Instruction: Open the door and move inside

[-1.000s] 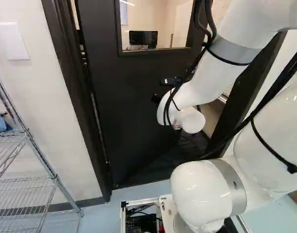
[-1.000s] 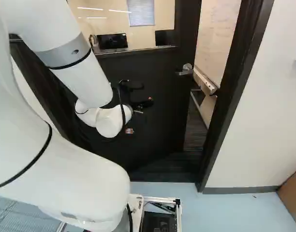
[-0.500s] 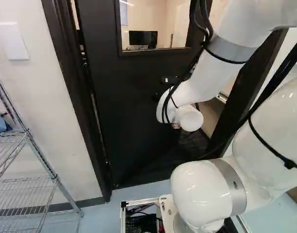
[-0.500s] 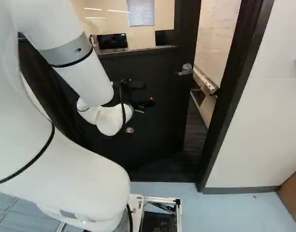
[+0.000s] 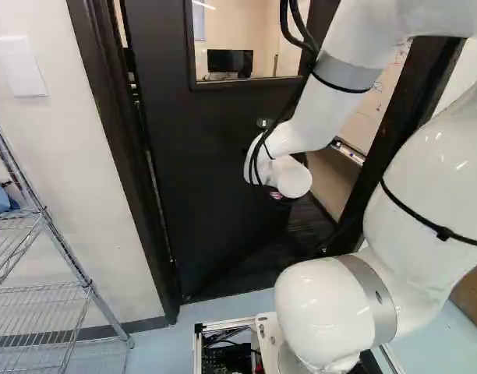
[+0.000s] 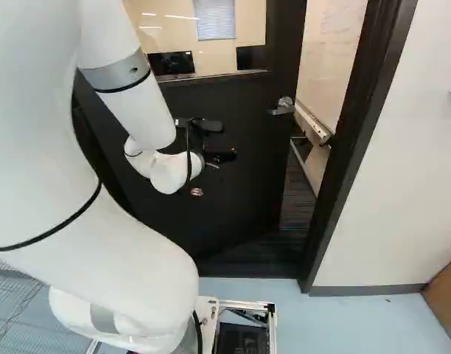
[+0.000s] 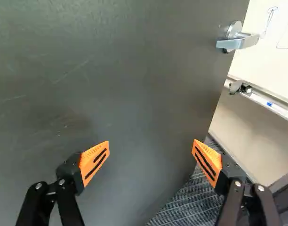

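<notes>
My gripper (image 6: 224, 156) is in front of the dark door (image 6: 240, 192) in the right base view, left of and below the lever handle (image 6: 283, 107). The door stands ajar, with a gap at its handle side. In the wrist view the gripper (image 7: 151, 157) has its fingers wide apart, nothing between them, and the door's dark face (image 7: 130, 84) ahead. One finger is over the door face, the other by the door's free edge. The silver handle (image 7: 238, 41) lies beyond the fingers, on the side of that edge.
The door frame (image 6: 358, 147) borders the opening at its right in the right base view. A whiteboard with a tray (image 6: 312, 122) shows through the gap. A wire shelf (image 5: 47, 288) stands at the left of the left base view. Cardboard boxes (image 6: 445, 299) lie at the far right.
The arm has shifted: its wrist moved left and slightly up in the left base view, and its upper links swung left there and right in the right base view. The door and base show no movement.
</notes>
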Robot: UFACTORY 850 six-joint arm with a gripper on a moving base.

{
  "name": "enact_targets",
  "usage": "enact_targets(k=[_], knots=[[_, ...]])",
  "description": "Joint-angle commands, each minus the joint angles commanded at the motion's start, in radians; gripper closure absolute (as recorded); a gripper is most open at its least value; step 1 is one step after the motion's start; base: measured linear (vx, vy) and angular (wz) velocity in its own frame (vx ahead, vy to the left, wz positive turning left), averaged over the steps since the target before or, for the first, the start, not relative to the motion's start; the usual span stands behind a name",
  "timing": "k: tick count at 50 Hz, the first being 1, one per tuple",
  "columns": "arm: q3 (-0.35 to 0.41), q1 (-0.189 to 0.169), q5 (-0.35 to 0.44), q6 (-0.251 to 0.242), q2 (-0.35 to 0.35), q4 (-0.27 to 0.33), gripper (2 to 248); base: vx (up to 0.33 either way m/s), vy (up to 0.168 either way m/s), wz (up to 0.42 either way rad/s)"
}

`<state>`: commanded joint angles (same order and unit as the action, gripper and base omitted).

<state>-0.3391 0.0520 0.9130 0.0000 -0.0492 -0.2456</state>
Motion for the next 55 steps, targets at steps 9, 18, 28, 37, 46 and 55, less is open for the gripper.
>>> enact_targets(k=[9,18,28,37,46,55], knots=[[-0.042,0.019,-0.011,0.0,0.043,-0.045,3,0.0,0.0,0.0],[-0.085,0.037,-0.021,0.0,0.085,-0.086,3,0.0,0.0,0.0],[-0.129,0.061,-0.027,0.0,0.126,-0.124,3,0.0,0.0,0.0],[-0.165,0.083,-0.027,0.0,0.16,-0.153,3,-0.006,-0.001,-0.003],[-0.202,0.104,-0.027,0.0,0.194,-0.164,3,-0.018,-0.001,-0.002],[-0.24,0.125,-0.027,0.0,0.227,-0.164,3,0.0,0.0,0.0]])
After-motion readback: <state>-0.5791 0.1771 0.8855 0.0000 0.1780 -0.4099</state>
